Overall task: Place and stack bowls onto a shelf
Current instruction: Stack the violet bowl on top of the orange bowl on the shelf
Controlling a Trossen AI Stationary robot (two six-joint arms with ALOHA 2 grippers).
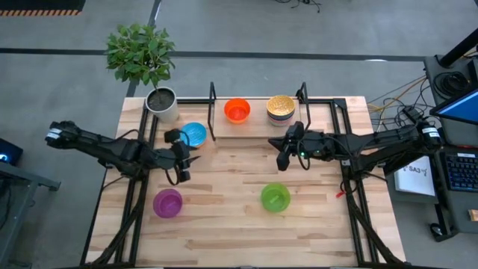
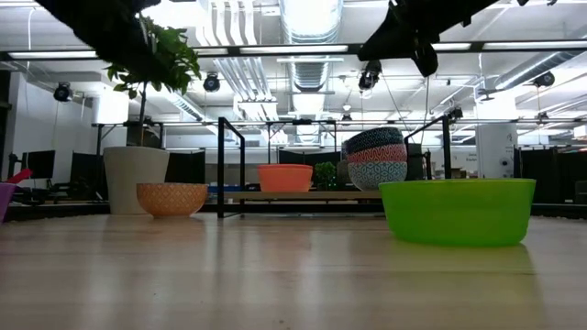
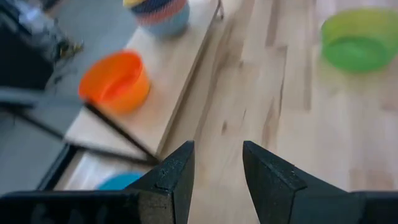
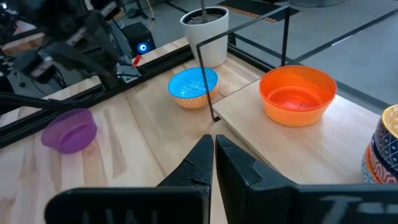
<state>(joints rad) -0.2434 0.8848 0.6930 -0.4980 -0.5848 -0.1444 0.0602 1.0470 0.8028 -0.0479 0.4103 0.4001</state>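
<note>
An orange-red bowl (image 1: 237, 110) and a stack of patterned bowls (image 1: 281, 107) stand on the light-wood shelf (image 1: 254, 133) at the table's far side. A bowl that is orange patterned outside and blue inside (image 1: 193, 134) rests on the table just left of the shelf. A purple bowl (image 1: 167, 202) and a green bowl (image 1: 275, 196) rest on the table nearer the front. My left gripper (image 3: 216, 163) (image 1: 187, 163) is open and empty, above the table between the blue-inside bowl and the purple bowl. My right gripper (image 4: 214, 155) is shut and empty, above the table just in front of the shelf's right end (image 1: 283, 155).
A white-grey plant pot (image 1: 162, 103) with a leafy plant stands at the table's far left, beside the shelf. Black wire uprights (image 1: 212, 101) stand at the shelf's ends. Bare wooden tabletop (image 1: 224, 179) lies between the two grippers and the near bowls.
</note>
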